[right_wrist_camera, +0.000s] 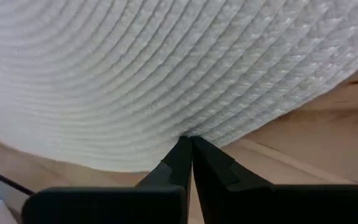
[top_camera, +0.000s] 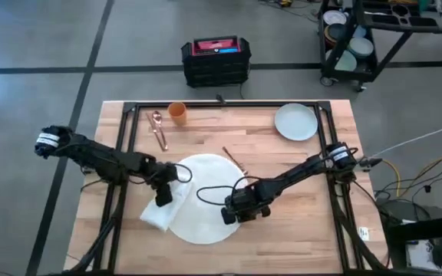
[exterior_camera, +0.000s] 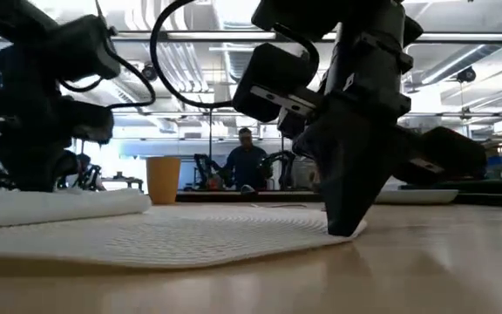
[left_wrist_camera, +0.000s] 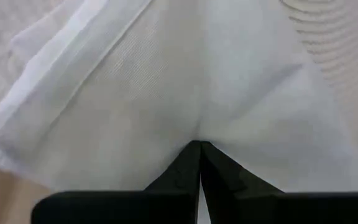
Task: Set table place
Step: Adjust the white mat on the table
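Note:
The place, a large round white woven mat (top_camera: 206, 201), lies flat on the table (top_camera: 298, 222). A folded white napkin (top_camera: 158, 213) rests partly on the mat's left edge and partly on the wood. My left gripper (top_camera: 165, 196) is shut on the napkin (left_wrist_camera: 166, 93). My right gripper (top_camera: 233, 215) is shut at the mat's right near rim (right_wrist_camera: 166, 74). The pale grey-green plate (top_camera: 295, 121) sits at the table's far right, apart from both grippers. My left gripper pinches the napkin between its two fingertips (left_wrist_camera: 199, 144), coming down on it from above. The cloth puckers into a crease at the tips; how many layers it has cannot be told. The napkin lies on the mat and table. My right gripper has the mat's rim (right_wrist_camera: 186, 134) between its two shut fingertips, slanting down from the table's right side. In the low view the tips (exterior_camera: 347, 228) meet the rim right at the tabletop. The mat lies flat on the wood.
An orange cup (top_camera: 177, 112) and a copper spoon (top_camera: 158, 127) sit at the far left; another copper utensil (top_camera: 234, 159) lies just beyond the mat. The black frame rail (top_camera: 229, 103) borders the table. A person (exterior_camera: 247, 166) stands far behind.

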Robot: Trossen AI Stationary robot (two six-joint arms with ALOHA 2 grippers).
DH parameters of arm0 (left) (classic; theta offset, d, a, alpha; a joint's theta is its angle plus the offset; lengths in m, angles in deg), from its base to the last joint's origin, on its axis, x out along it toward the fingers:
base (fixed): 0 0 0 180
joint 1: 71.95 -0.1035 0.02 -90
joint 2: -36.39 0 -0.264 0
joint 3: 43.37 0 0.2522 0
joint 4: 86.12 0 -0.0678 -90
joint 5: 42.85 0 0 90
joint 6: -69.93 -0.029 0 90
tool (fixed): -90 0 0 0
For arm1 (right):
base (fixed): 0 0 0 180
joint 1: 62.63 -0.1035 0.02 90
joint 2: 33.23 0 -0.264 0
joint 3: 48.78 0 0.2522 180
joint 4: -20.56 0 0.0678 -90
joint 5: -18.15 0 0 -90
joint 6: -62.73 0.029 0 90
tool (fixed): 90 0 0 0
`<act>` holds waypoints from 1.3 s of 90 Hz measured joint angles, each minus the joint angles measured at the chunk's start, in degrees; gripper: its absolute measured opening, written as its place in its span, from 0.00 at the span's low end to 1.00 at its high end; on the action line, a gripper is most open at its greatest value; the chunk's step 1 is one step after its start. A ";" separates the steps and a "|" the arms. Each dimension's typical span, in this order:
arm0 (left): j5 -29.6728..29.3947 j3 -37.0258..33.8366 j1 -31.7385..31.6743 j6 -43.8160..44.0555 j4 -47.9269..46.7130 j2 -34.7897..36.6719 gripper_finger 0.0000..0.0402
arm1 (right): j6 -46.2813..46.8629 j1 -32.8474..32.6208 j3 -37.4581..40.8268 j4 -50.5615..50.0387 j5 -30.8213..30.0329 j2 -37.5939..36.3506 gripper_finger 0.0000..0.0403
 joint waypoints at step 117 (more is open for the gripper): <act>-23.90 18.74 1.64 3.66 -21.52 11.92 0.00 | -12.30 5.96 -3.02 -11.39 -24.96 -13.55 0.00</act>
